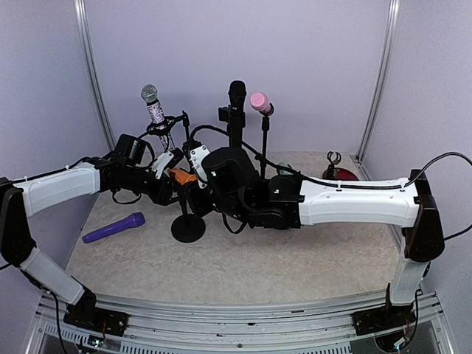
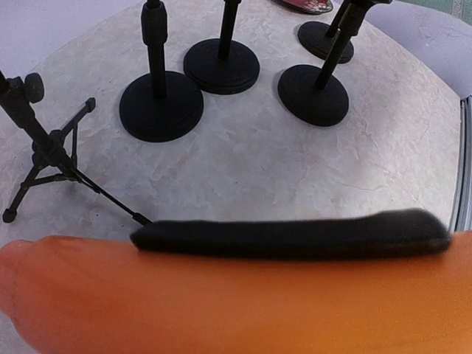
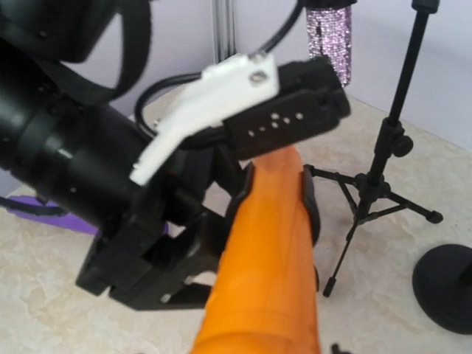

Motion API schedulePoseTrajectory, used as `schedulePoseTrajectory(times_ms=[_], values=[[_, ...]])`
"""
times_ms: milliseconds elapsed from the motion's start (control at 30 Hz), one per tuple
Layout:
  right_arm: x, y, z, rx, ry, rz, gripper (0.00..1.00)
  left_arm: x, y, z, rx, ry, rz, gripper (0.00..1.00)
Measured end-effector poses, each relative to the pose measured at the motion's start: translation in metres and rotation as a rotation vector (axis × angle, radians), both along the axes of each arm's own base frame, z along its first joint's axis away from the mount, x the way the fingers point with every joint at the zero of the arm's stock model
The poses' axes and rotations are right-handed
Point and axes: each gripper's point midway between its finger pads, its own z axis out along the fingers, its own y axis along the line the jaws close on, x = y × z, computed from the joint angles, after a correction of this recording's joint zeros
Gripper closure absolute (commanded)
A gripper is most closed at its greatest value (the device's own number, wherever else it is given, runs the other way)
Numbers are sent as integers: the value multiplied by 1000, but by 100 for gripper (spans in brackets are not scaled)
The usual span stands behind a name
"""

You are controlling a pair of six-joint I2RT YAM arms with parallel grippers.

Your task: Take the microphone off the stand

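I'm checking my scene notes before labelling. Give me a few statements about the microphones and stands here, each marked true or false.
1. A purple microphone lies flat on the table. True.
2. The pink-headed microphone lies on the table. False: it sits on top of a stand.
3. The left pincer has a pad against the orange microphone. True.
4. The sparkly microphone sits on a stand with a round base. False: it sits on a tripod.
5. The black microphone points upward at the back centre. True.
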Motion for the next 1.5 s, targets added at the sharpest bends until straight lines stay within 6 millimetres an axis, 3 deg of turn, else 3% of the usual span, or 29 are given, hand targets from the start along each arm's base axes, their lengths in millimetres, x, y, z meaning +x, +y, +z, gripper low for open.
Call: schedulePoseTrajectory(times_ms=[167, 233, 567, 1000, 1500], values=[[-3, 1, 0, -15, -23, -5, 100, 4, 3, -8, -24, 24, 22, 92], [-1, 2, 2, -5, -32, -14, 100, 6, 2, -7, -19, -9, 7, 96], [-11, -4, -6, -37, -47, -32, 100, 4, -4, -12, -51, -45, -22, 100], [-48, -41, 2, -76, -14, -68, 100, -21, -39, -1, -108, -89, -191, 100], [-60, -56, -5, -114, 23, -105, 100, -23, -48, -7, -88, -105, -211, 100]])
